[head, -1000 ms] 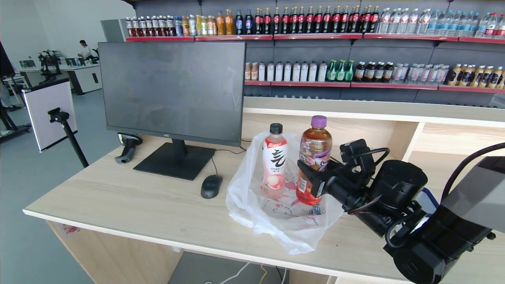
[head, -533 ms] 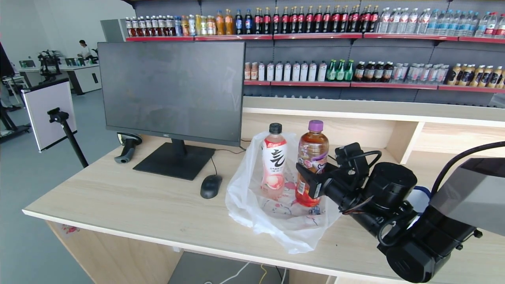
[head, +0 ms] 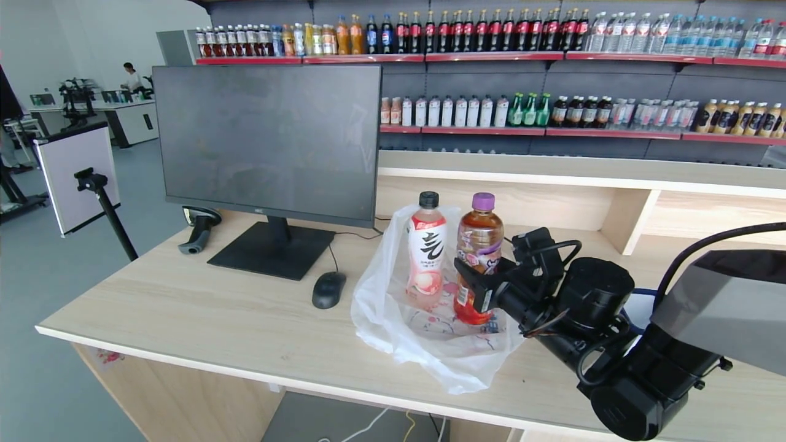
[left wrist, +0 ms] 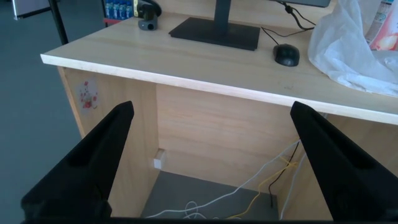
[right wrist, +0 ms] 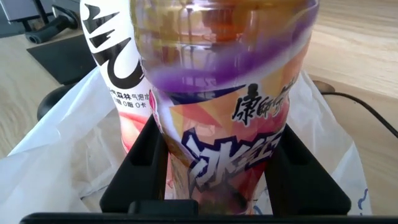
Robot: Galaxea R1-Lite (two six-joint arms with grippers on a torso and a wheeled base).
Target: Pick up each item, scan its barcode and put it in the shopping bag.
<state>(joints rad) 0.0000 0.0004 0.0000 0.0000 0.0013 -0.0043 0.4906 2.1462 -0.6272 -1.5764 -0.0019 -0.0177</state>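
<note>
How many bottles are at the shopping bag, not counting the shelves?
2. The black-capped pink bottle stands in the shopping bag; the purple-capped bottle is beside it, held by the right gripper.

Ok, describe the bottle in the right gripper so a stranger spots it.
Right of the dark monitor on the wooden counter lies a thin white plastic bag with two bottles in it. Yours is the right-hand bottle, clamped by the black right gripper: amber drink, purple cap, unlike its pink, black-capped neighbour.

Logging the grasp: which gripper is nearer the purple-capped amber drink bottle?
Right. The right gripper is shut around the purple-capped amber drink bottle; the left gripper sits open in front of the wooden desk, apart.
</note>
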